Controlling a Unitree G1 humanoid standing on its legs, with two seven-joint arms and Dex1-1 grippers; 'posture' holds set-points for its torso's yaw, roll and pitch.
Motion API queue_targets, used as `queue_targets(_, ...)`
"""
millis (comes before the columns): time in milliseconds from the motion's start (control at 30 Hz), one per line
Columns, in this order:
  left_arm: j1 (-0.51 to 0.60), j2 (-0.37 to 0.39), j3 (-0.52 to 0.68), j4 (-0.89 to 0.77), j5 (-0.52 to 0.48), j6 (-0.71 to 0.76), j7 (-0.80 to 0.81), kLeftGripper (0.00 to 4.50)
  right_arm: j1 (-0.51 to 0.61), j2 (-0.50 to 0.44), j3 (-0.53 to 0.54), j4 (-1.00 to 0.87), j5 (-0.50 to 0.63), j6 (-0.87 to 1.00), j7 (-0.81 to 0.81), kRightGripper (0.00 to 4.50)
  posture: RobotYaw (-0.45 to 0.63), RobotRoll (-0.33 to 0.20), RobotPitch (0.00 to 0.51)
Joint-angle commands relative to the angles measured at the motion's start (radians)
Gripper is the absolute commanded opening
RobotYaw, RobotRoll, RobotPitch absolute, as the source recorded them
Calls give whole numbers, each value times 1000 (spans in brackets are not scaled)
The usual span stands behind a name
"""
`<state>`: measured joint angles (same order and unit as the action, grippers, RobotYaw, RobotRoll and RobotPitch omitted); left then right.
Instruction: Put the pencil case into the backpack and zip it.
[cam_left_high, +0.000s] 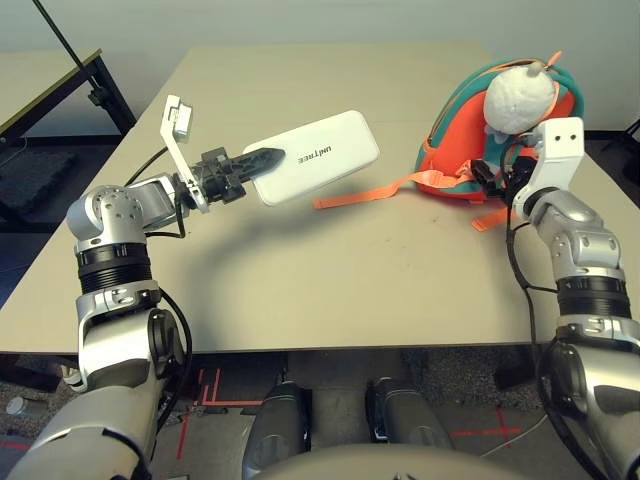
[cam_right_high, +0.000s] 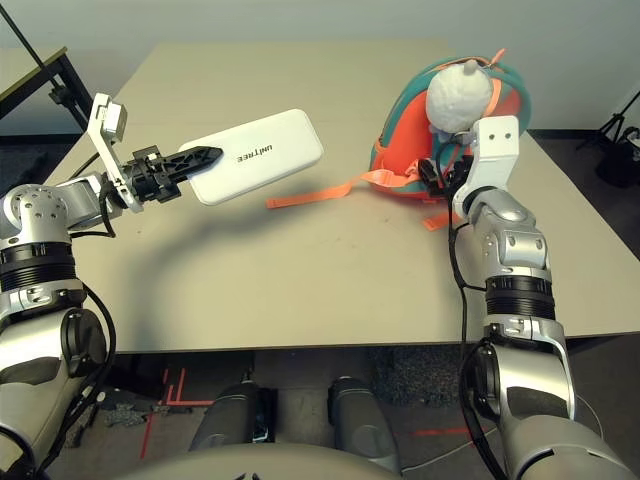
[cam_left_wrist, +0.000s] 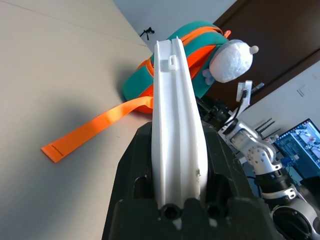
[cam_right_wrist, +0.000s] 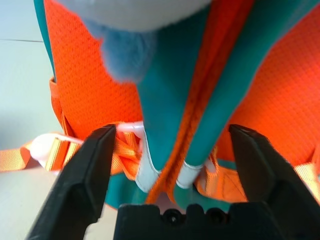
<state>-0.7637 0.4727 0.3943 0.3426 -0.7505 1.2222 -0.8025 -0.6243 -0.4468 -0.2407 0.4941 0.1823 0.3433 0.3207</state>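
Beige table (cam_left_high: 330, 270): left fingers (cam_left_high: 262, 160) clench the flat white pencil case (cam_left_high: 312, 156), well apart from the orange-and-teal backpack (cam_left_high: 455, 140); right fingers (cam_right_wrist: 260, 170), spread, should part its opening first.

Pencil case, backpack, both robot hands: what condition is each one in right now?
Pencil case: shut, held off the table.
Backpack: on the table, one strap trailing; zip not visible.
Left gripper: shut on the pencil case's end.
Right gripper: open, right at the backpack.
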Motion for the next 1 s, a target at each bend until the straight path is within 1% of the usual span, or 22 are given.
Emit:
queue_targets(33,5,8,17,-29,-36,-5,6,1088,-22,2,7,46,-6,-42,7,3112,-113,0,7)
queue_targets(100,5,10,17,-28,-39,-5,10,1088,-27,1,6,59,-7,-68,6,2455,-114,0,8)
queue_targets(133,5,11,16,-28,-40,-5,12,1088,-28,2,4,63,-7,-76,1,2001,-114,0,8)
queue_targets(233,4,12,12,-24,-43,-6,13,1088,-26,3,3,47,-4,-99,7,878,-117,0,10)
queue_targets(267,3,13,11,-23,-43,-6,12,1088,-24,2,6,37,-5,-105,12,578,-118,0,10)
queue_targets(300,2,13,11,-22,-43,-6,12,1088,-22,1,9,31,-6,-108,15,454,-118,0,10)
queue_targets(400,0,12,6,-16,-40,-11,11,1088,-14,-5,26,5,-17,-127,35,447,-123,0,11)
queue_targets(633,-17,18,4,21,-27,-35,7,1088,2,-19,52,-131,5,-163,120,447,-133,0,12)
queue_targets(900,-23,33,0,58,-25,-61,-3,1088,29,-31,34,-254,31,-126,164,447,-145,0,11)
queue_targets(1000,-30,44,-4,72,-20,-72,-6,1088,76,-49,29,-344,58,-99,204,447,-150,0,11)
